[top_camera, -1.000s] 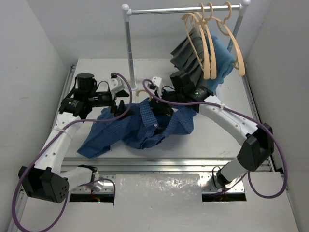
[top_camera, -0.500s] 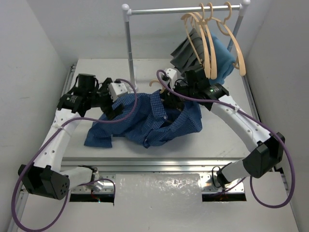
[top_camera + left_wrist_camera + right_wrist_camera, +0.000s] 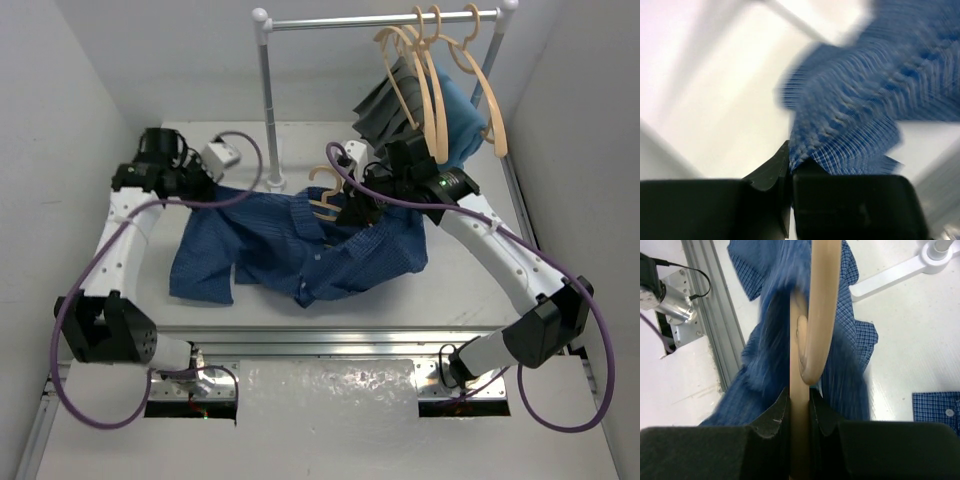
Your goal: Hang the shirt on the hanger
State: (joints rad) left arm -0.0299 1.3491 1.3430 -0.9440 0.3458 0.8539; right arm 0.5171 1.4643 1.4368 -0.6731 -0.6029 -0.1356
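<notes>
So the shirt (image 3: pixel 300 250) is lying spread and rumpled on the table (image 3: pixel 470 275) between the two arms, with its upper left edge pulled taut toward the left gripper (image 3: pixel 790 169). In the left wrist view those fingers are pressed together on a pinch of the checked cloth, though it's blurry. The right gripper (image 3: pixel 799 402) is clamped tight on the hanger (image 3: pixel 324 194) – its wrist camera shows the pale wood squeezed between both fingers, the curved part rising straight ahead with blue fabric bunched behind it. From above, the hanger sits right at the top middle of the shirt, near the collar area, its hook poking out toward the foot of the rack (image 3: pixel 266 100). I can't tell if any of it is actually inside the shirt. At the back right, three more hangers (image 3: pixel 436 90) hang on the rail, beside a dark grey cloth (image 3: pixel 385 110) and a teal one (image 3: pixel 466 125).
</notes>
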